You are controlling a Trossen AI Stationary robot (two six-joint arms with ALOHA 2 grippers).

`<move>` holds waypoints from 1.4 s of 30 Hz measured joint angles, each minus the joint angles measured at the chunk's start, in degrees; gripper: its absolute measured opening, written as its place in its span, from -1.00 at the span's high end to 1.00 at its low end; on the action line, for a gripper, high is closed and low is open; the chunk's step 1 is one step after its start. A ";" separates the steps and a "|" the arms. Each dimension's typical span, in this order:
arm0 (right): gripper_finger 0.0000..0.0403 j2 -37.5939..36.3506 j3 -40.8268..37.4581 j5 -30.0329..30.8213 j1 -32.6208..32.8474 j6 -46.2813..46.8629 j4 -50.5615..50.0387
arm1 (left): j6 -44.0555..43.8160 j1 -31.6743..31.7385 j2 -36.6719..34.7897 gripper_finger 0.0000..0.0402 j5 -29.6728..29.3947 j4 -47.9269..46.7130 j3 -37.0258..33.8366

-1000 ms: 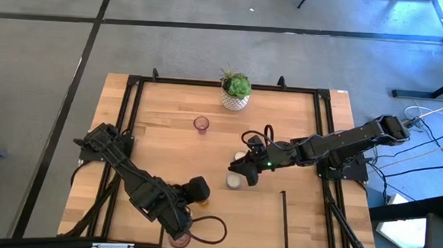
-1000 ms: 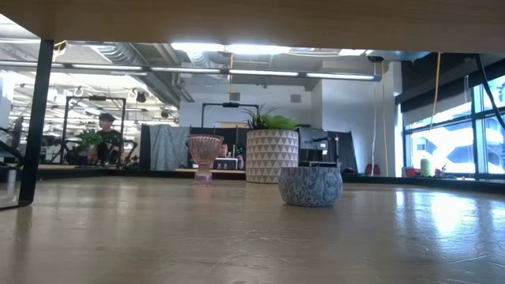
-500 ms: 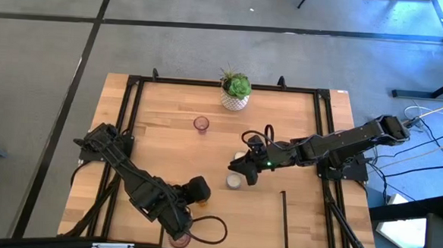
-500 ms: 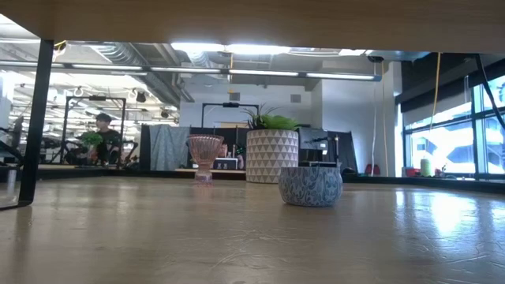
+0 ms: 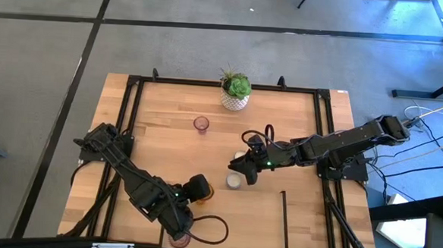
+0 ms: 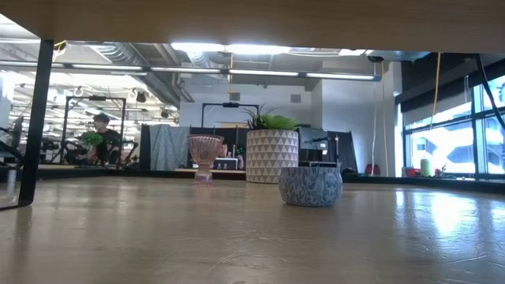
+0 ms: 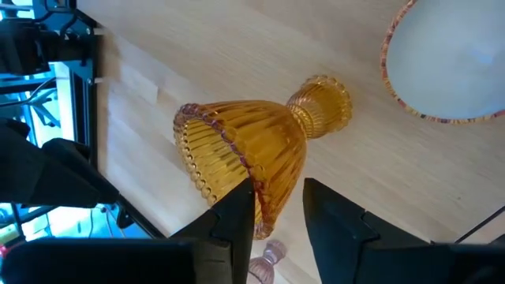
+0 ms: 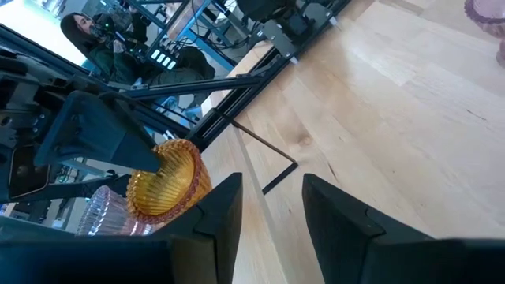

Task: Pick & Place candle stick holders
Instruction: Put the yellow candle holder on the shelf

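Amber holder: ribbed amber glass candle stick holder [image 7: 252, 150], up in the air over the light wooden tabletop [image 5: 159, 147] near its front edge, cup towards the left hand and stem pointing away.
Left hand: left hand [image 7: 278, 193], high over the tabletop, at the amber holder; its two dark fingers [image 7: 237, 225] are spread, with the rim of the cup in the gap between them. Whether either finger touches the glass cannot be told.
Right hand: right hand [image 8: 272, 185], near the tabletop's middle, beside the cream holders; its fingers stand apart, and nothing shows between them.
Cream holders: two small round cream-white holders, one [image 5: 234, 181] just in front of the right hand and one [image 5: 239, 157] just behind it.
Pink holders: one purplish-pink ribbed glass holder [image 5: 200, 124] upright towards the back of the tabletop, well apart from both hands; another [image 5: 179, 239] at the front edge, beside the left arm.
Patterned holder: small round grey-patterned holder [image 6: 310, 186], seen in the low view, nearer the camera than the pot.
Plant: green plant in a white patterned pot [image 5: 235, 94], at the middle of the back edge.
Background: a person [image 6: 102, 134] in the room beyond.
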 joint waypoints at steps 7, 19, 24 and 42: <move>0.32 0.00 0.00 0.56 0.00 -0.02 -0.01 | 0.02 -0.43 0.00 0.51 0.33 0.65 0.00; 0.32 0.00 0.00 0.56 -0.04 0.00 -0.25 | 0.13 -1.23 0.00 0.51 1.23 1.79 0.00; 0.32 0.00 0.00 0.55 -0.04 0.00 -0.45 | 0.08 -1.22 0.00 0.51 1.23 1.77 0.00; 0.32 0.00 0.00 0.90 -0.06 0.07 -0.43 | -2.52 -3.04 0.00 0.52 0.18 0.74 0.00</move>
